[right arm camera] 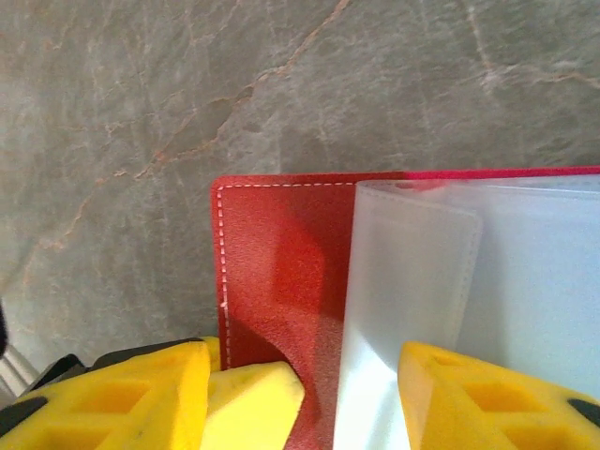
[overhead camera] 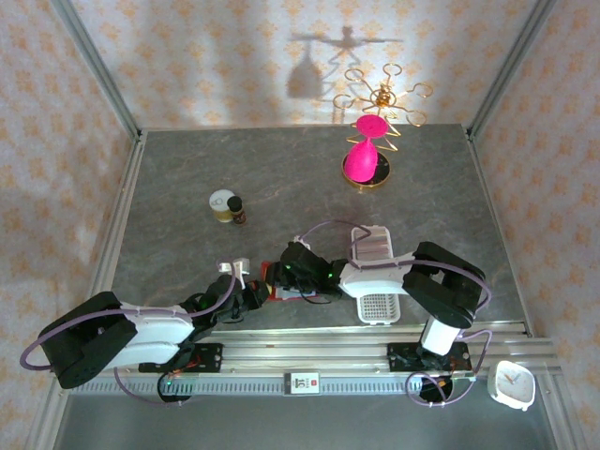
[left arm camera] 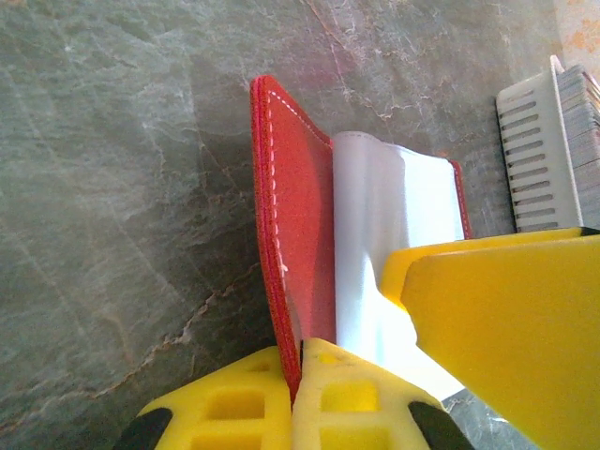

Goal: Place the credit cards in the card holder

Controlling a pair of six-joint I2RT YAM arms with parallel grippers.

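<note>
Grey, marble-veined tabletop (overhead camera: 187, 169), closed in on 3 sides by walls (overhead camera: 234, 56) papered cream with pale orange florets. Aluminium posts (overhead camera: 97, 66) rise at the 2 far corners; a ribbed aluminium rail (overhead camera: 319, 347) edges the near side. Bright light throws a branched shadow (overhead camera: 314, 70) on the back wall.

The left end effector (left arm camera: 298, 380) pinches the upright red cover of the card holder (left arm camera: 295, 216), which stands open on the grey table (left arm camera: 112, 187). Its clear sleeves (left arm camera: 375, 225) spread rightward. A white slotted tray (left arm camera: 530, 159) lies beyond.
</note>
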